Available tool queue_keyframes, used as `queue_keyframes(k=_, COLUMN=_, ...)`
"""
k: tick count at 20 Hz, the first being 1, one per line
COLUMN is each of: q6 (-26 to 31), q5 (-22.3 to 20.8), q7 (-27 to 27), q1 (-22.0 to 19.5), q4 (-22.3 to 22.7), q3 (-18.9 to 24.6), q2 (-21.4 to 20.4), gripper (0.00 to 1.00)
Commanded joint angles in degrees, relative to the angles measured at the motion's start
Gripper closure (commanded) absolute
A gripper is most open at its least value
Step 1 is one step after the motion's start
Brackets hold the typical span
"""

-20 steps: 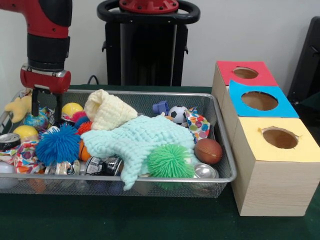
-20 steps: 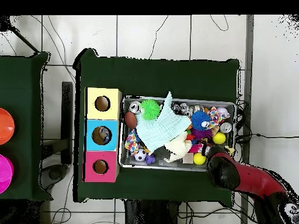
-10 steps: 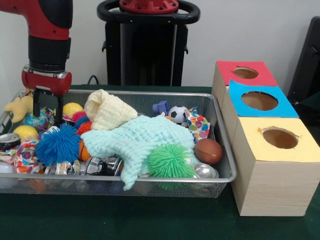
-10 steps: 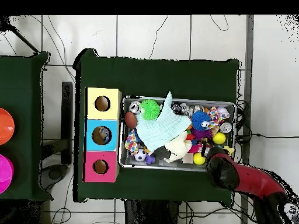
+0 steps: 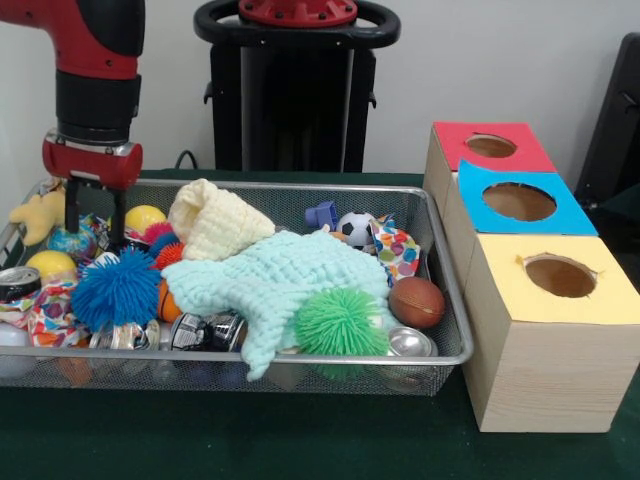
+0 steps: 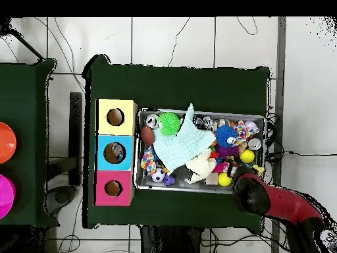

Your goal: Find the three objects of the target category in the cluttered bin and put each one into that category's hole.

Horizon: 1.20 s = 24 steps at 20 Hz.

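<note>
My gripper point(image 5: 94, 225) hangs open over the left end of the wire bin point(image 5: 300, 357), its fingers point(image 5: 70, 210) apart with nothing between them. Below them lie a globe-patterned ball point(image 5: 68, 243) and a yellow ball point(image 5: 143, 217). Spread through the bin are a blue spiky ball point(image 5: 115, 290), a green spiky ball point(image 5: 340, 322), a brown ball point(image 5: 416, 301), a soccer ball point(image 5: 354, 228), a mint knitted cloth point(image 5: 275, 275), a cream knitted cloth point(image 5: 215, 222) and cans point(image 5: 205, 331). In the overhead view the arm point(image 6: 253, 192) hides the gripper at the bin's point(image 6: 197, 111) right end.
Three wooden boxes with round holes stand beside the bin: red point(image 5: 500, 158), blue point(image 5: 565, 215) and yellow point(image 5: 540, 330). Overhead they are the yellow point(image 6: 105, 109), blue point(image 6: 103, 143) and red point(image 6: 102, 196) boxes left of the bin. A yellow plush point(image 5: 38, 215) lies at the bin's far left.
The gripper has shifted only a little over the bin's left end and stays open. Nothing in the bin has moved.
</note>
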Motion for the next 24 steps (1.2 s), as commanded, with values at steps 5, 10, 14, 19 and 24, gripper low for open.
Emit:
queue_keyframes(k=5, q6=7.2, q5=-0.8, q7=-0.8, q1=-3.2, q4=-1.3, q3=2.9, q2=-0.6, gripper=0.00)
queue_keyframes(k=10, q6=8.1, q5=-1.1, q7=-2.0, q1=-4.3, q4=-1.5, q3=3.6, q2=-1.0, gripper=0.00)
queue_keyframes(k=14, q6=8.8, q5=-1.5, q7=-2.6, q1=-4.9, q4=-1.6, q3=3.9, q2=-1.3, gripper=0.00)
queue_keyframes(k=19, q6=8.2, q5=-1.7, q7=-1.9, q1=-4.6, q4=-2.2, q3=3.7, q2=-0.4, gripper=0.00)
queue_keyframes(k=24, q6=5.8, q5=-2.1, q7=-0.2, q1=-3.4, q4=-2.7, q3=2.9, q2=1.0, gripper=0.00)
